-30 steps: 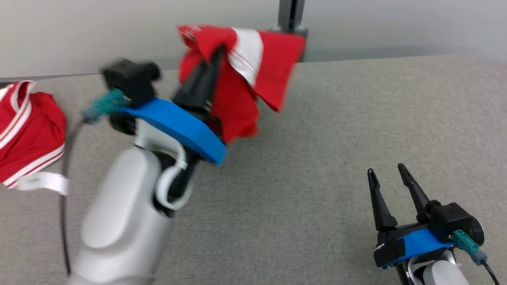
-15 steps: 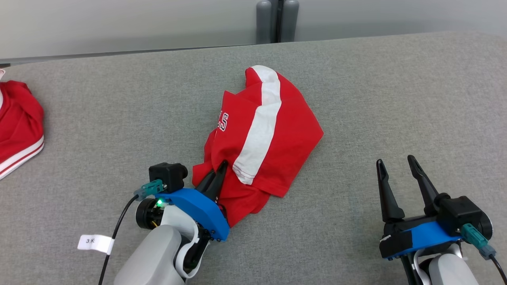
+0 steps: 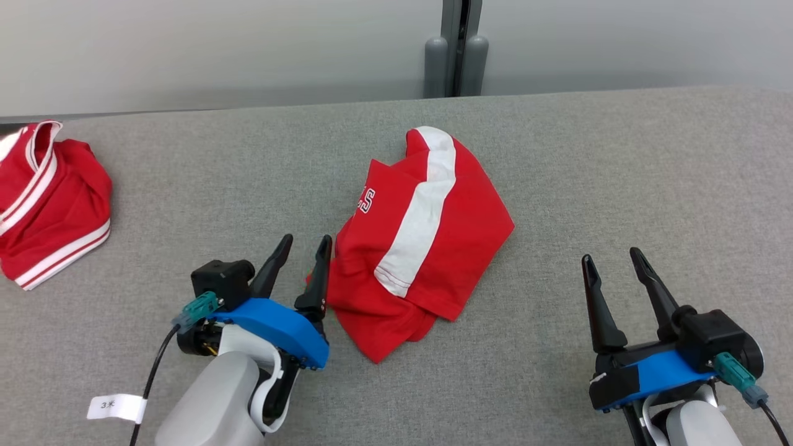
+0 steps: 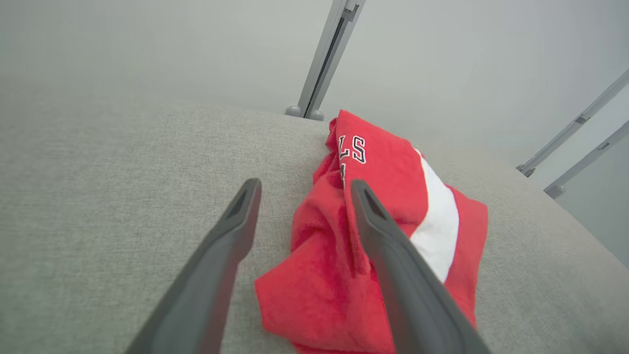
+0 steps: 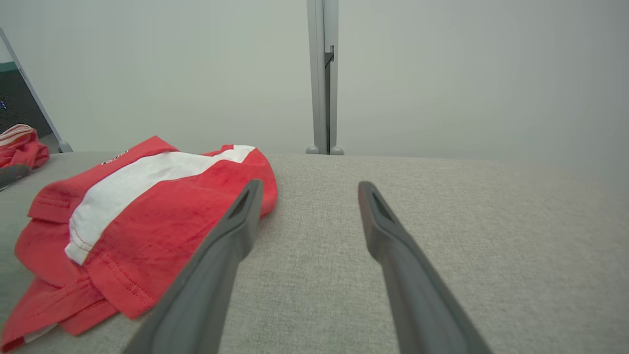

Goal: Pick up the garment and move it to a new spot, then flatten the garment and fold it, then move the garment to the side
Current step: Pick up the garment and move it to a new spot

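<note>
So, what changed: a second ago my left fingers (image 3: 322, 248) were pinched shut on the garment (image 3: 427, 248) and carrying it through the air. Now they've sprung wide with nothing between them, and the cloth is down.
Garment: red with a broad white stripe and some lettering, lying in a rumpled, half-doubled heap around the middle of the grey table (image 3: 619, 161). Nowhere near flat, with layers tucked under along the near edge.
Left fingers: spread wide, parked just beside the heap's near-left edge. One finger is right up against the cloth, but I can't tell if it's actually touching.
Right fingers (image 3: 635, 259): also wide and holding nothing, same as a second ago. They're well apart from the garment, off to the near right.
Other stuff: a second red garment (image 3: 52, 204) with white trim sits at the far left of the table, well clear. A little white tag (image 3: 116, 406) hangs on my left arm's cable.
Where that leaves the task: I'd say the pick-up-and-move part is done, since the drop looks deliberate. Flattening comes next, then the fold, then the shift to the side.
Next move, my guess: both sets of fingers need to find edges or corners and pull outward.
Watch out for: pinching two layers at once in that bunched near edge, which would just drag the whole lump around.
</note>
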Tool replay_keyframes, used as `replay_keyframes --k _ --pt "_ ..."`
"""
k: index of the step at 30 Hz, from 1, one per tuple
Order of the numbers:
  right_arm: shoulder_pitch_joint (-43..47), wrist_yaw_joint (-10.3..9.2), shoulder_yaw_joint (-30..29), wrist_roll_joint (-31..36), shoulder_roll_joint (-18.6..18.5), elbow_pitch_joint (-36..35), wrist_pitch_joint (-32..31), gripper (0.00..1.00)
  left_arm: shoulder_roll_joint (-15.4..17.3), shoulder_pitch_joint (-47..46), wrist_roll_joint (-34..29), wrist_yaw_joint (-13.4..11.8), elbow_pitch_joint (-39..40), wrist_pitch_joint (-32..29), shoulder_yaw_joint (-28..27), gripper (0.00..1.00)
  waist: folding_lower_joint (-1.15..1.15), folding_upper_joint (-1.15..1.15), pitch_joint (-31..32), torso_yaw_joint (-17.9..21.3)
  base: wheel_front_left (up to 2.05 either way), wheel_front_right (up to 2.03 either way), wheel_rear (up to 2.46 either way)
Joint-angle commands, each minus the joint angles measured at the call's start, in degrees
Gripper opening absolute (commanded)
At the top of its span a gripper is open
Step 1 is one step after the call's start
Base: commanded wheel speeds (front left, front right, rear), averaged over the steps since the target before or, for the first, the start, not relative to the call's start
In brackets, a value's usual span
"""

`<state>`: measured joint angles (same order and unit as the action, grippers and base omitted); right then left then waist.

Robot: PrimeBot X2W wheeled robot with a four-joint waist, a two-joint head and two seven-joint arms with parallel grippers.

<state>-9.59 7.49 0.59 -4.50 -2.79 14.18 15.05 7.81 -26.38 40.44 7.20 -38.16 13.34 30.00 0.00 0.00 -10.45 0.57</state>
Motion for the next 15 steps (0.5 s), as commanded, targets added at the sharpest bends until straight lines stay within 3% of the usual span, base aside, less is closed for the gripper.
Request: replay_keyframes --k 1,9,15 --pt "0.72 0.00 -0.01 0.38 -0.18 0.24 0.20 1.00 0.88 -0.12 -0.89 -0.17 0.52 0.72 -0.59 1.00 0.00 0.00 0.92 0.02 0.00 0.00 0.00" --pt "2.84 0.00 0.47 0.56 -0.18 0.65 0.20 1.00 3.28 7.91 -4.38 -2.84 8.65 1.87 -5.73 1.00 0.00 0.00 5.49 -0.46 0.00 0.00 0.00" --pt "4.32 0.00 0.77 -0.07 -0.17 0.46 0.19 1.00 1.79 17.59 -7.17 -4.70 17.41 1.90 -13.41 1.00 0.00 0.00 7.13 -0.57 0.00 0.00 0.00"
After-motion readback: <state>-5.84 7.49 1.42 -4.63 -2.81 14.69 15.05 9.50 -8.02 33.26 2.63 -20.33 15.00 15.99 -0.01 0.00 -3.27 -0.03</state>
